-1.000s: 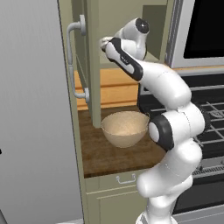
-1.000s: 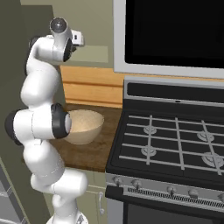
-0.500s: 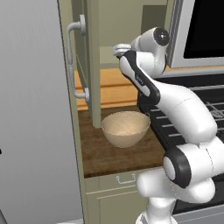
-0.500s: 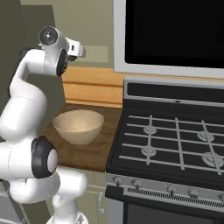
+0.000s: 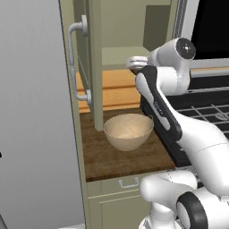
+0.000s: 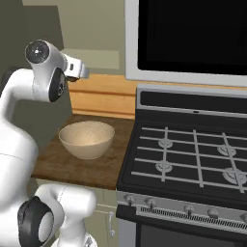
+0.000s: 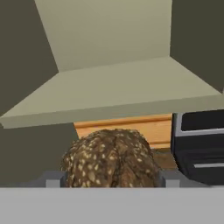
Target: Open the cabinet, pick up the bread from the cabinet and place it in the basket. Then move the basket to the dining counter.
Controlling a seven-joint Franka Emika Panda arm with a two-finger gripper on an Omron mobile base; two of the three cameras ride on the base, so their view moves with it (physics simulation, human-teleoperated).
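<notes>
I see the gripper [image 7: 111,179] closed on the bread [image 7: 109,157]: the brown speckled loaf sits between the 2 fingers [image 7: 54,179], which stand wide apart on its flanks. Only the tips bite, low on a rounded crust, so my first worry is slip. I judge that any quick swing or wrist roll could let the loaf squirm out and drop.

Just beyond the fingers and above them is the front edge of the cabinet shelf [image 7: 118,92]. The loaf looks clear of it, hanging in front rather than resting on it. If I lift instead of pulling back and down, the top of the bread could catch under that edge and be levered out of the grip.

To one side of the fingers stands the open cabinet door [image 5: 95,67] with its silver handle [image 5: 74,62]. To the other side is the dark stove [image 6: 193,159]. A wide arc either way risks the elbow or hand clipping one of them.

Well below the fingers, and slightly toward the door side, the basket [image 5: 128,129] sits on the short wood countertop [image 5: 120,156]. It isn't directly under the hand, I think. Letting go from this height or position could bounce the bread off the rim, or tip the bowl, so I'd want to come down over its middle first.
</notes>
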